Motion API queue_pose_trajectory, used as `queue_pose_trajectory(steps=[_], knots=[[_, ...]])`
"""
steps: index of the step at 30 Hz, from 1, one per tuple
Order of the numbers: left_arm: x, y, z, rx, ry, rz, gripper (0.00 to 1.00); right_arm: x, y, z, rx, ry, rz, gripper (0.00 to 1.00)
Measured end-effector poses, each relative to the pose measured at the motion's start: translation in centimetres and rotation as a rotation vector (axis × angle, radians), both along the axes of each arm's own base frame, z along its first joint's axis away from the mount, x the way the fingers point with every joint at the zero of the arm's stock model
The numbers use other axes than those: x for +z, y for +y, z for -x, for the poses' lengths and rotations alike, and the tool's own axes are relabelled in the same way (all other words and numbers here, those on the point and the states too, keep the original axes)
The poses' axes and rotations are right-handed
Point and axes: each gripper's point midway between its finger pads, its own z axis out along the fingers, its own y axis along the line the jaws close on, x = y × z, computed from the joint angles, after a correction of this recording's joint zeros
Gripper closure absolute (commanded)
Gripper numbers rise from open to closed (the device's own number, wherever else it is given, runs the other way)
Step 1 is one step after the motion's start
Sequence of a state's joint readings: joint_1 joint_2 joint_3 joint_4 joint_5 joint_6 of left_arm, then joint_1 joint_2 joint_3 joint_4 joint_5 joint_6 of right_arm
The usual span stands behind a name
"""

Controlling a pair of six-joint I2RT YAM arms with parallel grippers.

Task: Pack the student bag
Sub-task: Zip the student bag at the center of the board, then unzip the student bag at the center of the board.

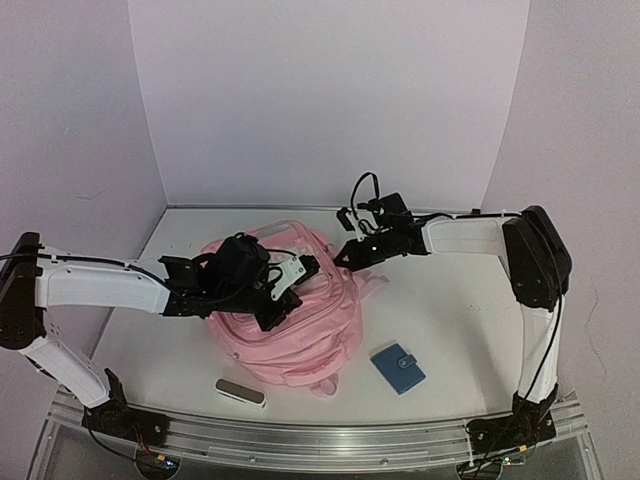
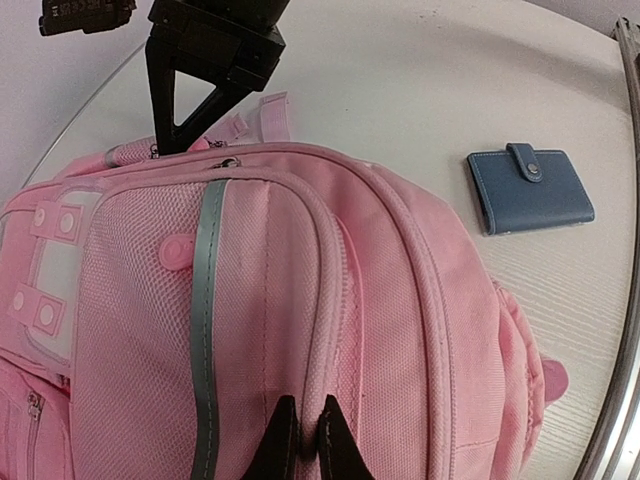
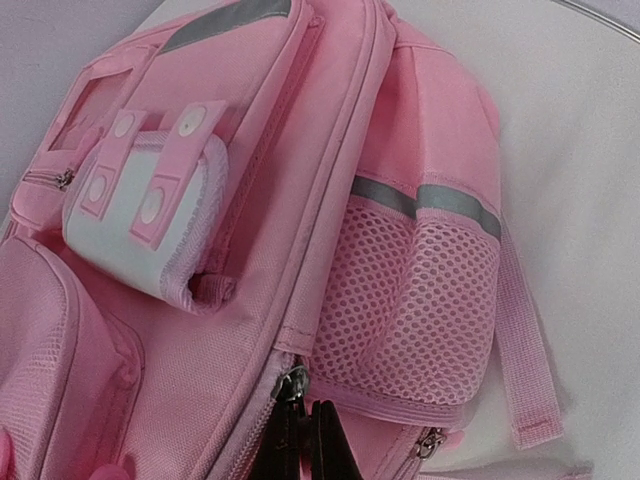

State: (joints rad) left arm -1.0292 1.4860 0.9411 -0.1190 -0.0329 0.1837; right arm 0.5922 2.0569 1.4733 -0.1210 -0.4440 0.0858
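The student bag point(image 1: 300, 335), a large pink backpack with grey strips, lies in the middle of the table. My left gripper point(image 1: 275, 312) rests on top of it. In the left wrist view this gripper point(image 2: 300, 440) is shut on a raised piped seam of the bag point(image 2: 400, 330) beside a zip. My right gripper point(image 1: 341, 258) is at the bag's far right edge. In the right wrist view it point(image 3: 312, 440) is shut on the pull of a zip slider point(image 3: 295, 385), just below the mesh side pocket point(image 3: 415, 310).
A blue snap wallet point(image 1: 398, 368) lies on the table right of the bag, also in the left wrist view point(image 2: 530, 190). A small pale oblong case point(image 1: 240, 391) sits near the front edge. White walls close in the back and sides; a metal rail point(image 1: 320, 435) runs along the front.
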Motion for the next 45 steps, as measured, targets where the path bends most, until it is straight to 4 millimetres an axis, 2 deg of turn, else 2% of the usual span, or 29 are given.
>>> queue_pose_trajectory(steps=[5, 11, 15, 21, 24, 27, 30, 33, 34, 35, 36, 38, 40, 42, 45], knots=[[-0.2, 0.3, -0.4, 0.014, 0.003, -0.012, 1.0, -0.2, 0.6, -0.6, -0.008, 0.006, -0.024, 1.0], [-0.2, -0.2, -1.1, 0.01, 0.025, -0.013, 1.0, -0.9, -0.1, -1.2, -0.09, 0.003, -0.038, 1.0], [-0.5, -1.2, -1.4, -0.017, 0.038, -0.027, 1.0, -1.2, -2.1, -0.8, -0.177, -0.006, -0.027, 1.0], [0.0, -4.2, -2.4, -0.081, 0.024, -0.019, 1.0, -0.6, -7.9, -0.1, -0.351, 0.001, -0.001, 1.0], [0.2, -5.0, -2.9, -0.096, 0.003, -0.006, 1.0, -0.3, -10.3, 0.9, -0.428, 0.01, 0.005, 1.0], [0.2, -4.9, -3.0, -0.107, 0.016, 0.01, 1.0, 0.1, -11.9, 2.6, -0.479, 0.025, -0.006, 1.0], [0.1, -4.1, -3.0, -0.114, 0.038, 0.036, 1.0, 0.7, -12.6, 4.2, -0.496, 0.047, -0.035, 1.0], [0.1, -2.4, -2.9, -0.102, 0.057, 0.057, 0.98, 1.7, -12.2, 6.4, -0.439, 0.079, -0.094, 1.0], [0.1, -1.9, -2.7, -0.097, 0.066, 0.061, 0.97, 2.0, -12.0, 7.0, -0.419, 0.086, -0.11, 0.97], [0.2, -1.5, -2.5, -0.092, 0.075, 0.064, 0.96, 2.3, -11.9, 7.7, -0.396, 0.092, -0.124, 0.87], [0.2, -1.2, -2.2, -0.09, 0.085, 0.064, 0.93, 2.8, -11.7, 8.3, -0.373, 0.098, -0.138, 0.71], [-0.2, -0.5, -1.7, -0.075, 0.12, 0.052, 0.79, 3.7, -12.6, 8.6, -0.375, 0.087, -0.136, 0.36], [-0.9, 0.7, -1.4, -0.019, 0.166, 0.031, 0.68, 5.4, -14.4, 8.2, -0.417, 0.051, -0.146, 0.17], [-1.5, 2.3, -1.5, 0.054, 0.205, 0.014, 0.56, 7.2, -15.7, 7.9, -0.442, 0.007, -0.166, 0.09], [-1.8, 4.4, -2.1, 0.189, 0.269, 0.029, 0.35, 9.3, -15.5, 8.3, -0.406, -0.032, -0.196, 0.04]])
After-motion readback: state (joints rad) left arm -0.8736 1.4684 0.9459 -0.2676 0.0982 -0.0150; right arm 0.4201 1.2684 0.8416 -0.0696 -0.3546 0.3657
